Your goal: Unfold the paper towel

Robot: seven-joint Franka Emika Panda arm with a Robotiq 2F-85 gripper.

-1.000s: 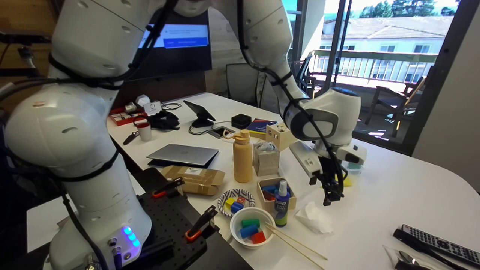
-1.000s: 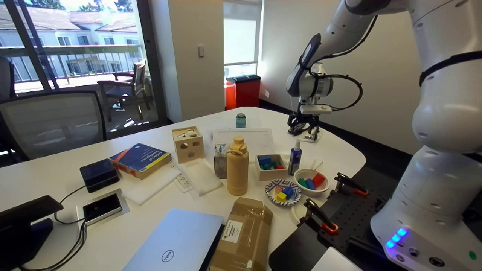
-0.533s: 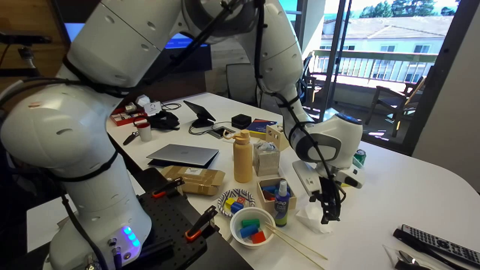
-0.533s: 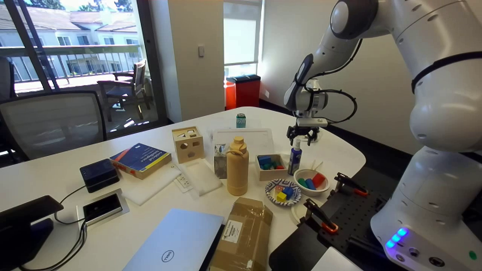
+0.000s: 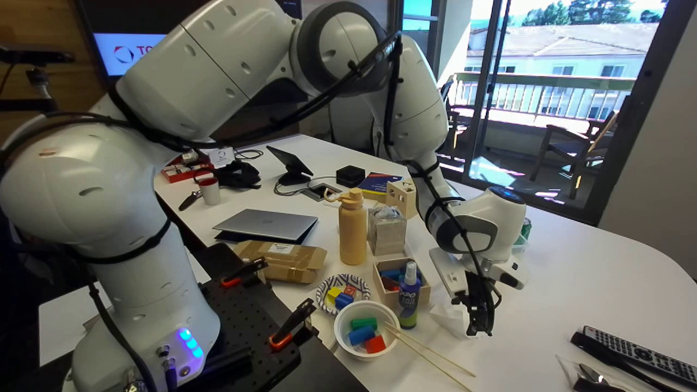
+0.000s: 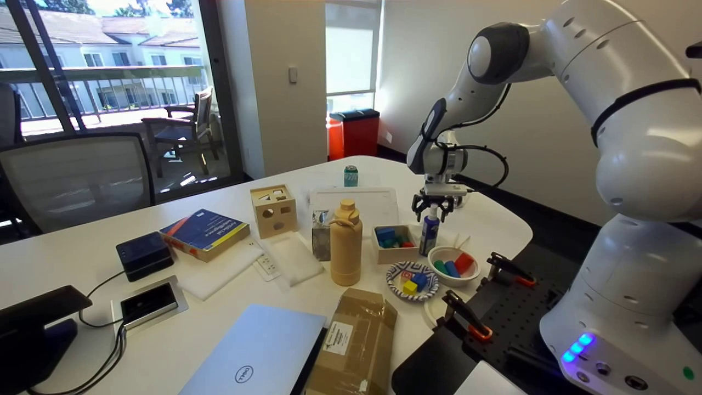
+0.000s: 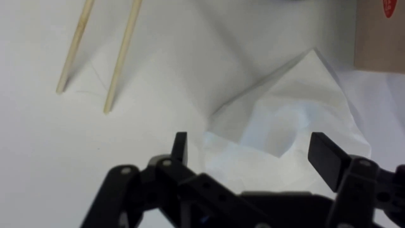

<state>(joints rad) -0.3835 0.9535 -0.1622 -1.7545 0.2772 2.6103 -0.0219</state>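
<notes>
my fingers stand wide apart, holding nothing, one past the edge of the paper towel and the other over it, set, i judge, to pinch its lifted fold. it lies on the surface; whether i touch it is unclear.

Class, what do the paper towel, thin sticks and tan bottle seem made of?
Paper towel: thin, dull paper, judging by its crisp fold edges. Thin sticks: probably bare wood or bamboo, being pale yellow without gloss. Tan bottle: looks matte; its even colour leaves coated metal or plastic open.
</notes>
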